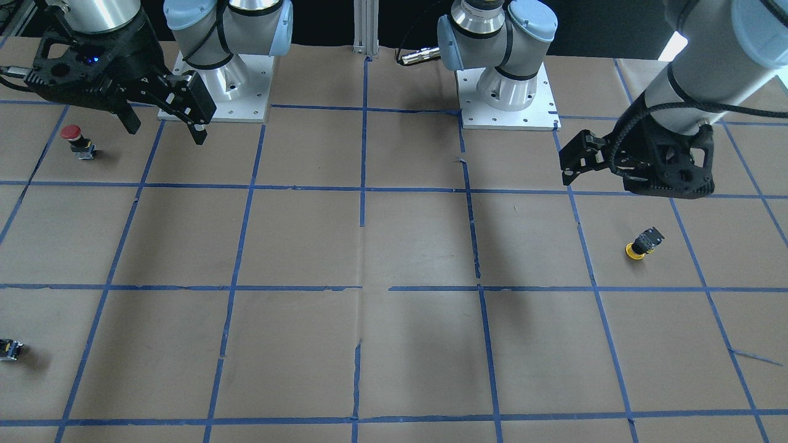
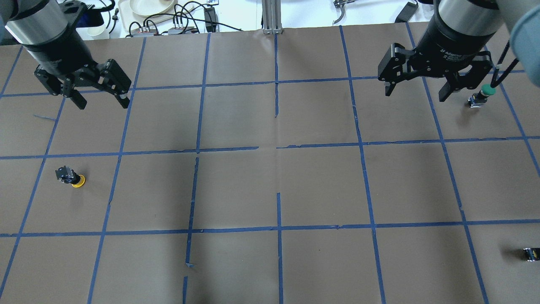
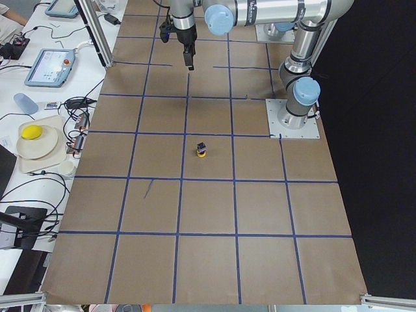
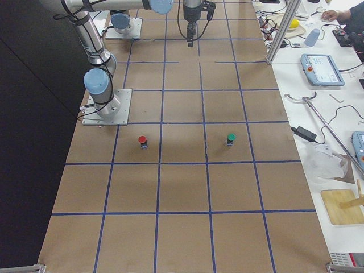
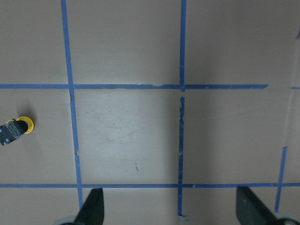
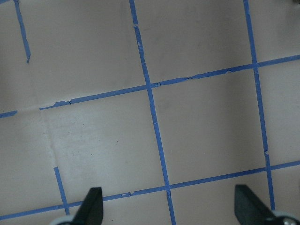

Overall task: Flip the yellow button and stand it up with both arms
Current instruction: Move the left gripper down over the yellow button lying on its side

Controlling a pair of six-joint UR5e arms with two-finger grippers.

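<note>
Start of task, nothing grasped. Yellow button [image 2: 72, 177] sits on the paper-covered table [image 2: 320, 185] in the robot's left half, tipped over with the cap edge on the paper and the dark body angled up; not standing. Left gripper [image 2: 102, 102] hovers above the table, jaws wide apart, empty, well apart from the button; its wrist view shows the button at the frame's left edge. Right gripper [image 2: 415, 93] also spread open, empty, hovering near the green button [image 2: 485, 93]. Red button [image 1: 74, 138] and green button are distractors. Judged next: left arm moves over the button, lines its jaws across the body, descends and closes; right arm comes in for the re-grip.
</note>
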